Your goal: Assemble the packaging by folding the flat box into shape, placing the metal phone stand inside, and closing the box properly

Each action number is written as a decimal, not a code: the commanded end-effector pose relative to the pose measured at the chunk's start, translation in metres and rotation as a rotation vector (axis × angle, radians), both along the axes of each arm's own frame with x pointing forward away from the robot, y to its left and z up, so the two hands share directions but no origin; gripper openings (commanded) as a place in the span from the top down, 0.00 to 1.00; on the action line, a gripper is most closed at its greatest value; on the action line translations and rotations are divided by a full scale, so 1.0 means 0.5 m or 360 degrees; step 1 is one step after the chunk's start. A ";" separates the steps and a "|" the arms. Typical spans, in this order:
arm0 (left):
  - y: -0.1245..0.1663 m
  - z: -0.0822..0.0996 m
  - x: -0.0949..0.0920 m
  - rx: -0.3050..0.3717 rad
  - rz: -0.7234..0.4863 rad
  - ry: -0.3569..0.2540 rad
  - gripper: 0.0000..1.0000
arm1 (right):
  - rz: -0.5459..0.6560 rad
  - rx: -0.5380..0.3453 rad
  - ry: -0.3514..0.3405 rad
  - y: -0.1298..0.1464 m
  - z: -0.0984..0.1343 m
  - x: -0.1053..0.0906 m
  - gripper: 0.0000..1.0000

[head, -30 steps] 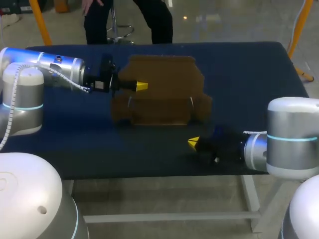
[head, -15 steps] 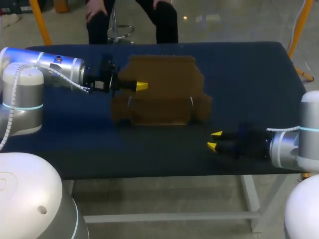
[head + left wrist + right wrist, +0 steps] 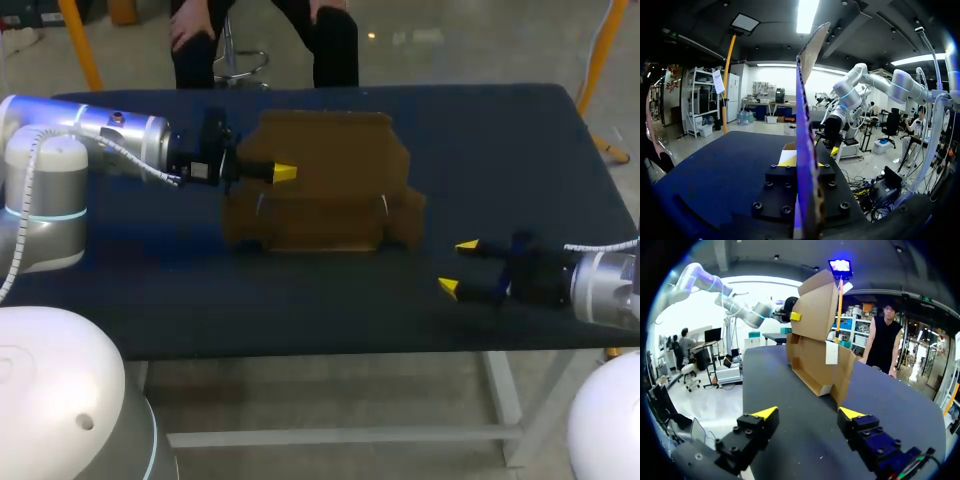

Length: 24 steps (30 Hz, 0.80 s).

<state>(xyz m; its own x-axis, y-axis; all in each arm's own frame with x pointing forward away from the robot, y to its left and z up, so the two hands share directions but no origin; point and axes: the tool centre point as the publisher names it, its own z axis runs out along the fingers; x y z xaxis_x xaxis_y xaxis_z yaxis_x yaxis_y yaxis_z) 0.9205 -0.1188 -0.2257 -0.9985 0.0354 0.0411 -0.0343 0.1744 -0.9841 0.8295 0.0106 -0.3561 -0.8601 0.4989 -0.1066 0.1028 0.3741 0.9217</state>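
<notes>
Brown box (image 3: 320,190), mid-frame, long axis L–R: left gripper (image 3: 284,173) pinches its raised flap; right gripper (image 3: 457,267), lower right, spread wide, box up-left.

text | none legible | box (image 3: 330,150) | no readable print

The head view is dim — the dark blue worktop (image 3: 500,150) swallows the light, and the brown cardboard box (image 3: 330,150) barely stands out from it, a faint shadow at its near foot. Seen from the left wrist, its upright panel is backlit by ceiling strips.
</notes>
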 end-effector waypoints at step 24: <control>0.000 -0.004 0.002 -0.0002 -0.0008 0.0002 1.00 | 0.0028 0.0096 -0.0040 0.060 -0.032 0.191 0.28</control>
